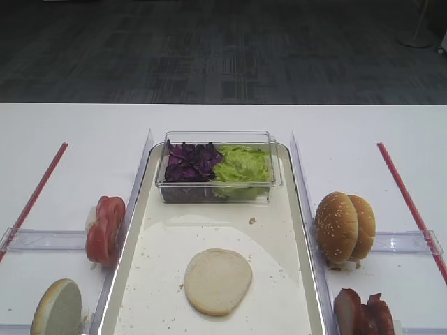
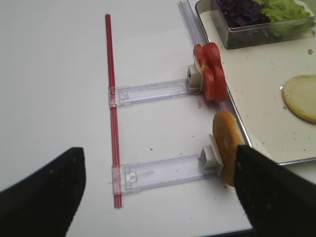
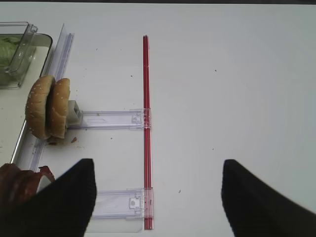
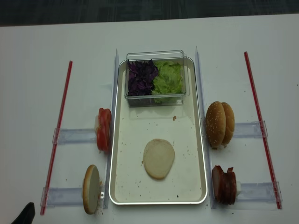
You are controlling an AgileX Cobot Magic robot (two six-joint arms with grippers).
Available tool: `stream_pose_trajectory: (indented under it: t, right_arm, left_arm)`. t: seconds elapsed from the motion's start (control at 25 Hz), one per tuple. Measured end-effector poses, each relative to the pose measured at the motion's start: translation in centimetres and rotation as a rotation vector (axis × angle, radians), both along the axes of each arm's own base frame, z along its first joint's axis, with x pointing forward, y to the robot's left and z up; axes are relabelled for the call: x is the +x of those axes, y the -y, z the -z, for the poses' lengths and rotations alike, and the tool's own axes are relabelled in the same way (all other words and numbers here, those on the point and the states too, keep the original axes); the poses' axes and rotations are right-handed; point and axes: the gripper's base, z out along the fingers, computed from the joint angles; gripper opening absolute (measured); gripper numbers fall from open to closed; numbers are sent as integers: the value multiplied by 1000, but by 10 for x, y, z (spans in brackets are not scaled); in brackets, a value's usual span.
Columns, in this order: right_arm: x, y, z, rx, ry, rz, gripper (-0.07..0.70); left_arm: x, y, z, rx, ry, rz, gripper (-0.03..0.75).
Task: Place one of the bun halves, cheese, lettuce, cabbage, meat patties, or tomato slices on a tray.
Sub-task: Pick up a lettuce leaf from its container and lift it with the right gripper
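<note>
Where frames cut off, meat patties (image 3: 19, 185) hide behind fingers (image 3: 69, 202).

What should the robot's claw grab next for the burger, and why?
Probably the right claw should swing left to the meat patties. Only a bun half lies cut face up on the tray, the claw looks open and empty, and the patties stand just left of it.

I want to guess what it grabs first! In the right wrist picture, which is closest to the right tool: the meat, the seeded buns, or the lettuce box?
1. Meat patties: nearest, beside the right tool, low left.
2. Seeded bun halves: farther up the left side.
3. Clear box with lettuce: farthest, top left corner.
</note>
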Motion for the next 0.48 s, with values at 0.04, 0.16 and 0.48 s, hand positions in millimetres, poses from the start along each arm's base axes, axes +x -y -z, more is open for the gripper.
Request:
stream_pose_trajectory:
  t: [0.04,0.16,0.48]
  right_arm:
    - [0,0,0,0,0,0,551]
    - [0,0,0,0,0,0,551]
    - [0,0,0,0,0,0,551]
  left_arm:
    - [0,0,0,0,0,0,565]
    - [0,0,0,0,0,0,565]
    - [0,0,0,0,0,0,565]
